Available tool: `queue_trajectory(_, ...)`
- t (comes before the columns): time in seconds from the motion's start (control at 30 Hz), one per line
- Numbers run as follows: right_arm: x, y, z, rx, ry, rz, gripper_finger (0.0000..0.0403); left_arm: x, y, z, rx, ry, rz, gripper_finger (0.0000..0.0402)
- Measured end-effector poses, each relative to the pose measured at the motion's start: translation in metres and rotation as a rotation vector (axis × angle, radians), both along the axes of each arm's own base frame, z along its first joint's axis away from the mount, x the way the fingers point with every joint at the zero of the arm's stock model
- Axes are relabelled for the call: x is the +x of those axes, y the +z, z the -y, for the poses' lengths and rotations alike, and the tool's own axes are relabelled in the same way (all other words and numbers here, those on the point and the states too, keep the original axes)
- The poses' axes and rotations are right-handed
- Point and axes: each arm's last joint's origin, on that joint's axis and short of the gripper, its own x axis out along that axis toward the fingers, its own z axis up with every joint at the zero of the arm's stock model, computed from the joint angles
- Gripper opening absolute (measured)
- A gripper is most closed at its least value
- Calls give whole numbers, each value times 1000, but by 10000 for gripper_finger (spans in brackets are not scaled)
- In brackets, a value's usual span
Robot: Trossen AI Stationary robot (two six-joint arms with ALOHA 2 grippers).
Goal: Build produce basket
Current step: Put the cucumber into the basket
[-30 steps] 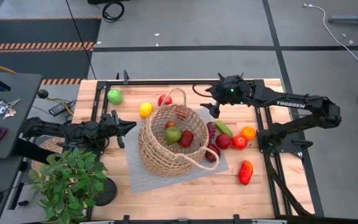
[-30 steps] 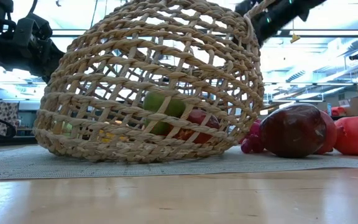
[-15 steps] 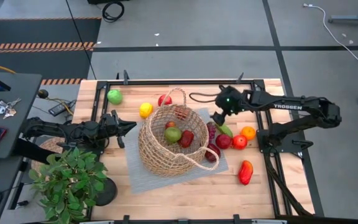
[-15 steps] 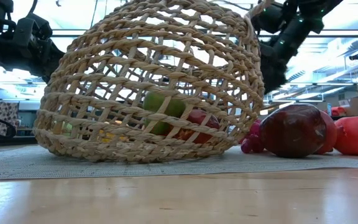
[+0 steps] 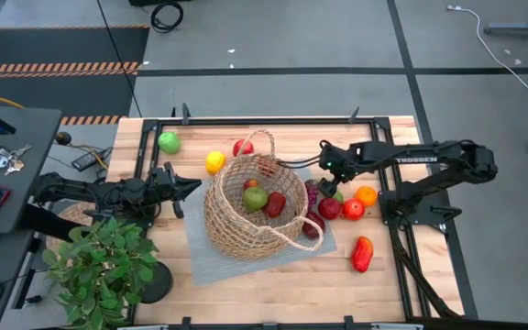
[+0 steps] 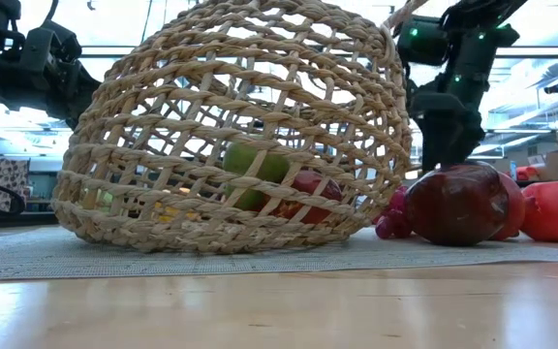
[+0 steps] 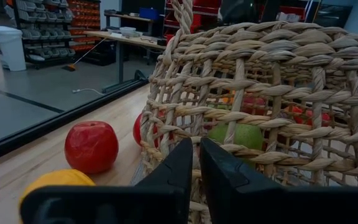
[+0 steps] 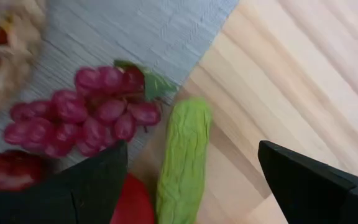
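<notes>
left arm: low at the table's left, reaching toward centre
left gripper (image 5: 193,186): fingers closed together
right arm: stretched in from the right
right gripper (image 5: 326,181): fingers spread wide, pointing down

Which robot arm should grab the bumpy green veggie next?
The right one, probably. Its right gripper hangs open just above the green vegetable. The left gripper is shut, on the basket's other side.

Black arms, white TROSSEN lettering
</notes>
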Motion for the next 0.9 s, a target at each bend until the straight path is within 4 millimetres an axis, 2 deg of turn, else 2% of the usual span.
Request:
queue_trajectory(0.27,-1,-29,-2,69,23,-30,364,0,0,0,0,0,1,35)
queue_trajectory(0.5,-6,-47,0,37,-11,-17,364,0,0,0,0,0,0,40)
queue_trajectory(0.67,-7,-50,6,14,-8,-33,357,0,0,0,0,0,1,34)
queue_trajectory(0.9,-6,-49,7,41,2,-10,321,0,0,0,0,0,1,37)
